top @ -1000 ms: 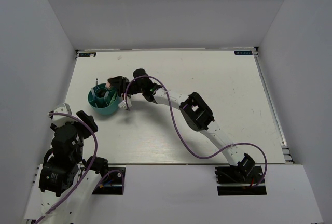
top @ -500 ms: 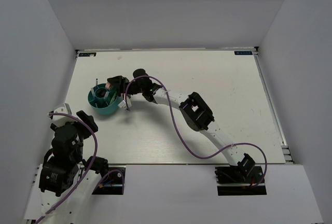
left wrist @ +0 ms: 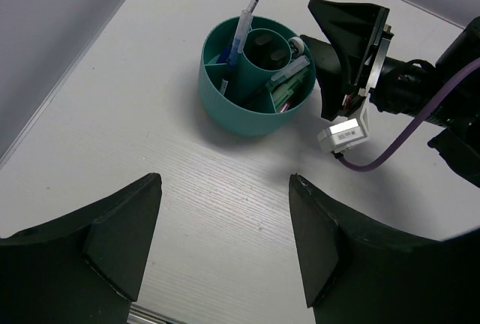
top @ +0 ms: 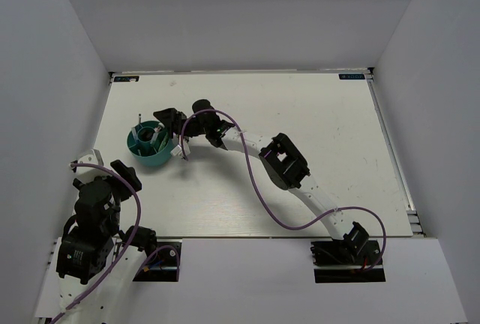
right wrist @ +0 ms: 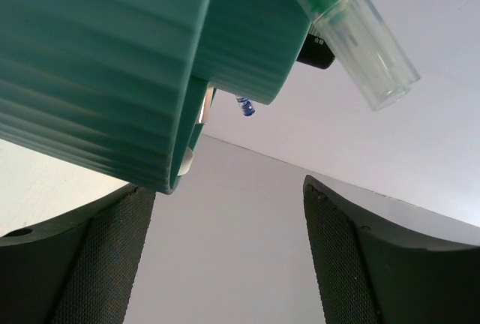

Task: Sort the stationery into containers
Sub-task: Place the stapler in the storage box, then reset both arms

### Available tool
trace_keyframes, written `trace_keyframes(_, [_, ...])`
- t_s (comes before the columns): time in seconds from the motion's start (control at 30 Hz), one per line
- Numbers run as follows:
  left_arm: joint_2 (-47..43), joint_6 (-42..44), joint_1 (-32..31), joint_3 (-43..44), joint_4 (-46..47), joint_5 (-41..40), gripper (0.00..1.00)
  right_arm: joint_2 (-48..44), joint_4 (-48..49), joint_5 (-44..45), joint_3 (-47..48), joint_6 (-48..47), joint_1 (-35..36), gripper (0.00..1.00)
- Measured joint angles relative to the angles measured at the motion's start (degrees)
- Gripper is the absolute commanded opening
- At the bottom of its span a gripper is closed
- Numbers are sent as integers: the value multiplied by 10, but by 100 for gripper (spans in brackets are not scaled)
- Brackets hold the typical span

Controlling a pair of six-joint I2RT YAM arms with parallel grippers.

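- My right claw (right wrist: 225,189) is spread and empty, just beside the teal holder (left wrist: 229,103) near the left edge of the bench (top: 315,129).
- I'd back away gently, sparing its rim.

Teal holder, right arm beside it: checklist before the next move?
1. Right gripper empty: ok, fingers apart, nothing between them.
2. Teal holder upright on the table: ok.
3. Blue pen and clear-capped marker in compartments: ok, both stick out past the rim.
4. Right gripper clear of the rim: cannot tell, very close.
5. Left gripper out of the way: ok, open, well short of the holder.
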Motion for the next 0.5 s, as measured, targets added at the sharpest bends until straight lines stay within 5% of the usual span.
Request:
trace_keyframes(0.33, [0,-2,0,0,0,1,79,0,0,5,4,0,0,84])
trace_keyframes(0.5, [2,-2,0,4,-1,10,71,-5,12,33,-7,-1,0,81])
